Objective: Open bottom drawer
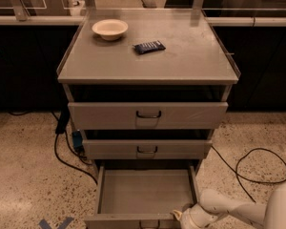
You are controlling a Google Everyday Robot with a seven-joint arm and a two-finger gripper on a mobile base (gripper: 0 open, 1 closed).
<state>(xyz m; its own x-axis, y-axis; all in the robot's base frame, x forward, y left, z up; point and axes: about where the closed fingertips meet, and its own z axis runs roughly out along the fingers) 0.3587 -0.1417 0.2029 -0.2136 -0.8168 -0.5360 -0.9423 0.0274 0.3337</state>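
Observation:
The bottom drawer (144,191) of the grey metal cabinet stands pulled out, its empty inside showing. Its narrow front panel (119,221) lies at the picture's lower edge, with the small dark loop handle (149,223) partly cut off. My gripper (178,216) is at the right part of that front panel, just right of the handle and close to the drawer's front right corner. The white arm (238,211) reaches in from the lower right.
The top drawer (148,114) and middle drawer (147,149) are each slightly ajar. A white bowl (109,28) and a blue packet (149,46) lie on the cabinet top. Black cables lie on the floor at left (66,156) and right (257,168). Blue tape (57,222) marks the floor.

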